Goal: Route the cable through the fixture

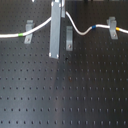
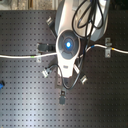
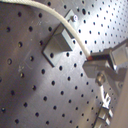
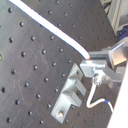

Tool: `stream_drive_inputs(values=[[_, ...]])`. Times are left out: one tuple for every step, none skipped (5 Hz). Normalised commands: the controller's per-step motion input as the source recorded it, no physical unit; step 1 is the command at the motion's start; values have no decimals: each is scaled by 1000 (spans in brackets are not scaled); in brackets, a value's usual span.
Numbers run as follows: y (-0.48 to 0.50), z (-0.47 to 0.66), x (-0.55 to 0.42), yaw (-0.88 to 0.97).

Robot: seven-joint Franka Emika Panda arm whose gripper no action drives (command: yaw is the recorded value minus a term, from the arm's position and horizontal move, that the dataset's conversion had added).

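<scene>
Gripper [image 3: 90, 62] fingers pinched on the thin white flexible cable [image 1: 80, 29], just beside a small grey metal clip fixture [image 4: 70, 94]. Cable runs along the black perforated board's [image 1: 65, 95] far edge in the first exterior view; near half is open room.

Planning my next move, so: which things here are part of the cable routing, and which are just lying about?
Job:
- white cable
- pincer, gripping it
- metal clips

Lying about:
- small blue object at the second exterior view's left edge
- black pegboard, only the base
</scene>
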Motion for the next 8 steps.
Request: stream_drive_inputs(values=[[44,204,-114,169],[1,71,1,0],[310,374,-102,0],[1,69,1,0],[142,318,-195,17],[74,266,-165,0],[210,216,-146,-49],[380,220,0,-186]])
